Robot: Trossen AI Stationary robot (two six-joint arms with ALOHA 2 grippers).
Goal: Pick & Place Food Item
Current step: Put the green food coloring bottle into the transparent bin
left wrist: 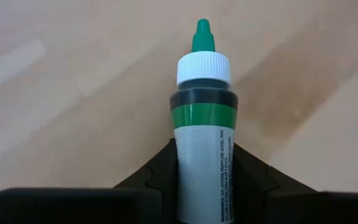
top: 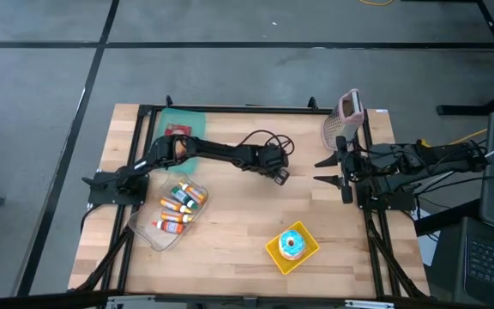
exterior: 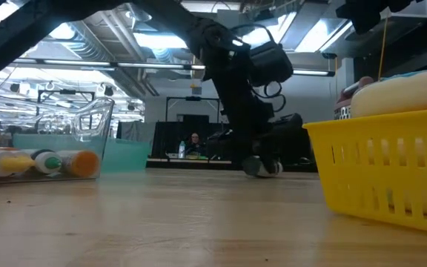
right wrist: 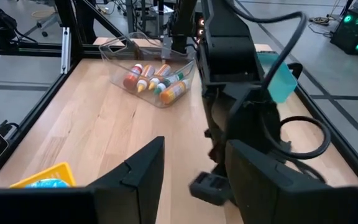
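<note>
1. The left end effector (top: 278, 174) is out over the middle of the wooden surface (top: 238, 232), lowered close to the wood.
2. In the left wrist view, its two dark fingers (left wrist: 151, 177) sit against either side of a small bottle (left wrist: 204, 143) with a white cap and green tip, so it is gripping the bottle.
3. The bottle has a green band under the cap and lies pointing away from the wrist, over bare wood.
4. The right end effector (top: 340, 169) waits near the right edge of the surface, its fingers spread fairly wide and holding nothing.
5. A clear tray (top: 148, 232) on the left side of the surface holds several more small bottles (top: 178, 206) with coloured caps.
6. A yellow basket (top: 273, 251) near the front edge, right of centre, holds a round iced item (top: 292, 244).
7. A teal container (top: 178, 120) sits at the back left corner.
8. A pink mesh basket (top: 347, 116) stands at the back right.
</note>
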